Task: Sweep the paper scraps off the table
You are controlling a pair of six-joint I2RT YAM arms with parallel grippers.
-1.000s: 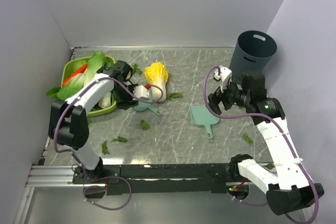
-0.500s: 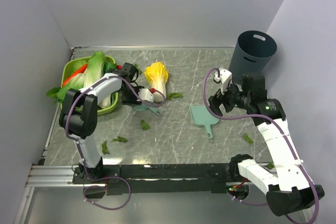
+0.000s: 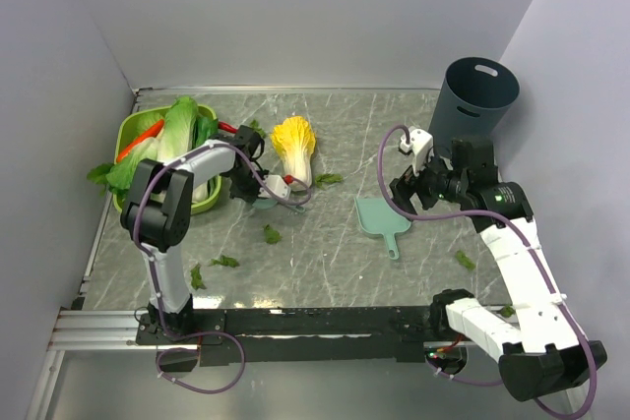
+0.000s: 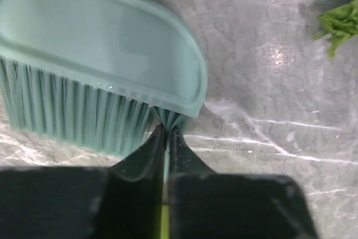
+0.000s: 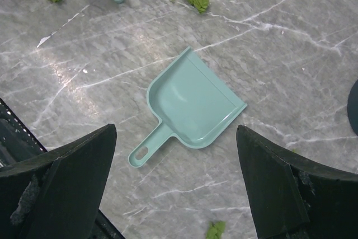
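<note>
1. A grey-green marble table [image 3: 325, 268] stands between plain lavender walls [image 3: 295, 17].
2. At least six paper scraps [image 3: 271, 234] lie apart on the table. Three are near the left front, one is by the cabbage half [image 3: 295, 140], one is near the far left, and one is on the right front.
3. The one dustpan [image 3: 374, 213] lies flat at mid-table. Its long axis runs far to near, with the handle pointing at the near edge and slightly right.
4. The one brush [image 3: 268, 203] lies beside the cabbage half, its handle pointing right.
5. The left gripper [image 4: 166, 132] has its fingers pressed together, tips at the corner bristles.
6. The right gripper [image 5: 176, 131] hangs spread wide above the dustpan, holding nothing.
7. One dark bin [image 3: 477, 95] stands at the far right, and one green basin [image 3: 133, 125] of greens at the far left.
</note>
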